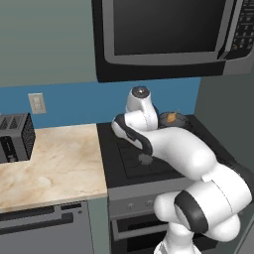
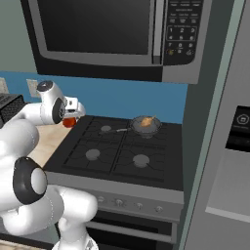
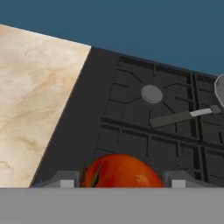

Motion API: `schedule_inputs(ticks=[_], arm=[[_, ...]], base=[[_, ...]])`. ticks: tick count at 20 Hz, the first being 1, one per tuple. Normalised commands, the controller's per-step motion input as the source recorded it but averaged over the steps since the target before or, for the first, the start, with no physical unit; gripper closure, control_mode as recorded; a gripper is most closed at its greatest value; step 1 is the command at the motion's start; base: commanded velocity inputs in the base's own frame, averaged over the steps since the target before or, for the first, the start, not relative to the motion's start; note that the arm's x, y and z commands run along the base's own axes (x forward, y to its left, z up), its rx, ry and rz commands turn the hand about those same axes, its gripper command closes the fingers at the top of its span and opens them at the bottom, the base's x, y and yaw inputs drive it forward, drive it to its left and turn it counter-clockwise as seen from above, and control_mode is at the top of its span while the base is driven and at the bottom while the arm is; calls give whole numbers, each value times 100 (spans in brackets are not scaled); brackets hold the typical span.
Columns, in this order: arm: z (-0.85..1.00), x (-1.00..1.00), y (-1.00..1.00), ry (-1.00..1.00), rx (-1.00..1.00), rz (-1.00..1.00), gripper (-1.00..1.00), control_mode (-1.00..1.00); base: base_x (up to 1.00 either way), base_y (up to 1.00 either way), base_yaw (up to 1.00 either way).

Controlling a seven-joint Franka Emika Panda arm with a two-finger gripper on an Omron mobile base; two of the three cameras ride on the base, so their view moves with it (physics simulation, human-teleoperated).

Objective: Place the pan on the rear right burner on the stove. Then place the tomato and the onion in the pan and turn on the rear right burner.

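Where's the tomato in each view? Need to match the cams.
Left base view: hidden behind the arm.
Right base view: tomato at the left, a red patch under the claw, above the stove's left edge.
Hand view: tomato at bottom centre, between the claw's fingertips, over the stove's left side.
Shared landmark: the pan on the rear right burner; in the hand view its handle lies centre right.

In the right base view, the stove (image 2: 105, 166) shows three bare burners across the lower centre, open to approach from above. The pan (image 2: 146, 125) with the onion (image 2: 146, 122) fills the rear right burner; its handle (image 2: 119, 130) juts left. The microwave (image 2: 117, 34) across the top limits headroom. At right, the refrigerator (image 2: 224, 146) walls off that side.
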Motion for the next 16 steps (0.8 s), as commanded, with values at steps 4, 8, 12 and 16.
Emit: schedule_inputs(ticks=[4, 8, 12, 16], arm=[[1, 6, -63, -6, 0, -4, 100, -100], [0, 5, -61, -7, 0, -4, 100, -100], [0, 12, -61, -5, 0, -5, 100, -100], [0, 23, -60, -1, 0, -6, 100, -100]], base=[[0, 0, 0], [0, 0, 0], [0, 0, 0], [0, 0, 0]])
